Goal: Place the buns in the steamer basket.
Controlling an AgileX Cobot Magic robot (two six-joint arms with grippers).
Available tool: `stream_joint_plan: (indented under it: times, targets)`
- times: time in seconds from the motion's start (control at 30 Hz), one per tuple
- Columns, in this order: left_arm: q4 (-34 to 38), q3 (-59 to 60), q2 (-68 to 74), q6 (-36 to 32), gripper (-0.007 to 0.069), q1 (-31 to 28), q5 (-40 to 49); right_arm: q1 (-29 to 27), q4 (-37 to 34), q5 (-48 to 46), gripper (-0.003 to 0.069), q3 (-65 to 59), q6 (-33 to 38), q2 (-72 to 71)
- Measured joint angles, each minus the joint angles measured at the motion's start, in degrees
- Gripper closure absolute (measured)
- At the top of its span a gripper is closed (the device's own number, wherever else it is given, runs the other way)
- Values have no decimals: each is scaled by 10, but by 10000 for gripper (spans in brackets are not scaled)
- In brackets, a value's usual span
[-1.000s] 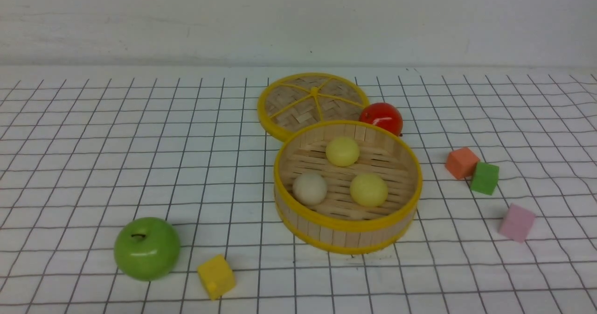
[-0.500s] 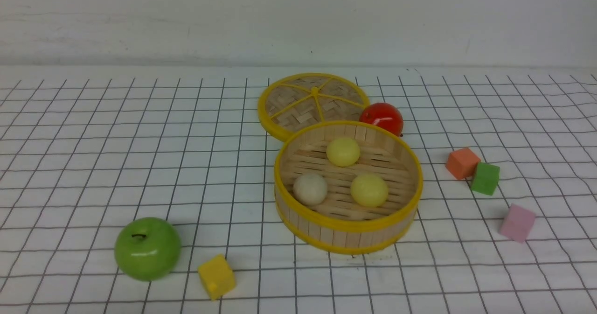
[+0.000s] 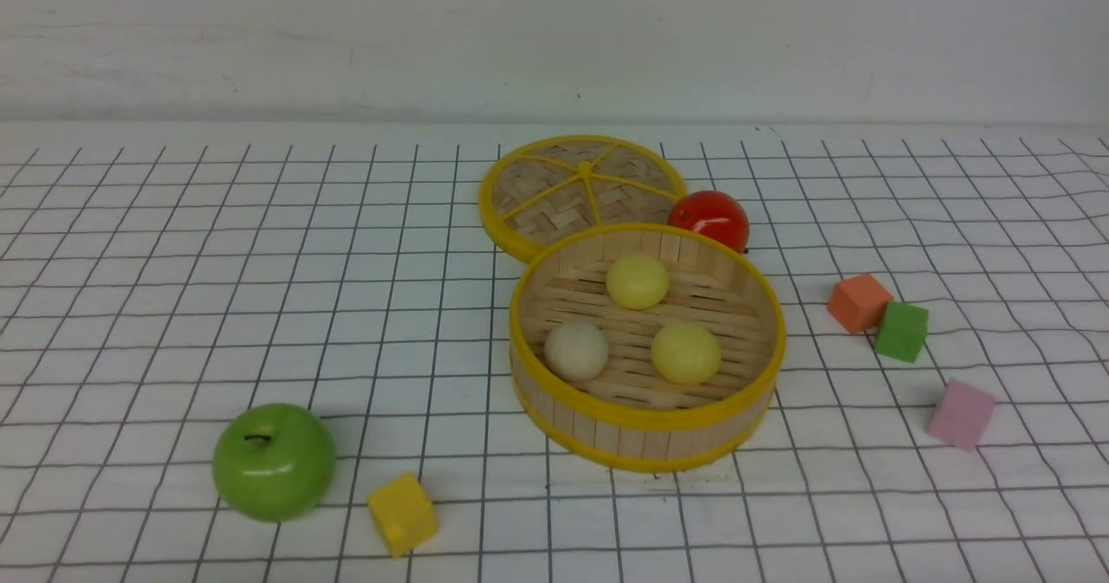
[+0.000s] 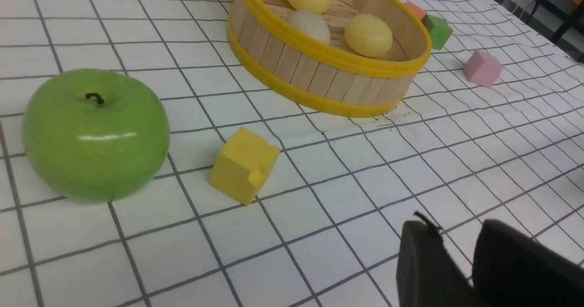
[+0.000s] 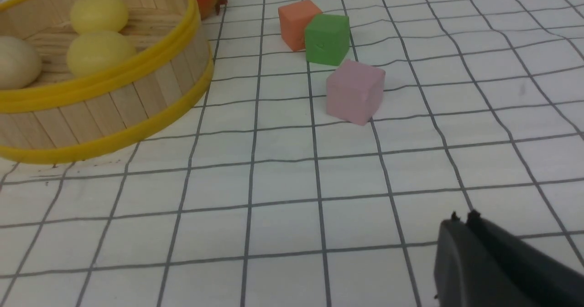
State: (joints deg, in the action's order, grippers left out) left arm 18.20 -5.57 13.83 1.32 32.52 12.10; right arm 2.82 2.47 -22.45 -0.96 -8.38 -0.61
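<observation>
Three buns, one cream-white (image 3: 576,351) and two pale yellow (image 3: 637,281) (image 3: 685,353), sit on the slatted floor of a single bamboo steamer basket (image 3: 645,423) on a grid-lined cloth. Behind it lie one woven lid (image 3: 554,193) and one red tomato (image 3: 709,217). One green apple (image 3: 273,462) and four foam cubes, yellow (image 3: 402,514), orange (image 3: 858,302), green (image 3: 900,331) and pink (image 3: 960,413), lie around it. The left gripper (image 4: 456,257) stands partly parted and empty; the right gripper (image 5: 461,243) is closed on nothing. No writing is legible.

Three buns (image 3: 638,281) are sitting in the steamer basket (image 3: 645,423). The lid (image 3: 580,186) is lying behind it, with the tomato (image 3: 709,217) beside. The apple (image 3: 273,461) is resting front-left.
</observation>
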Motion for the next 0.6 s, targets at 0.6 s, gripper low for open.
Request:
stream_joint_plan:
  times: [0.6]
  targets:
    - [-142,8,-135,105,638,-219,-23,0,0,0,650,0,0,0]
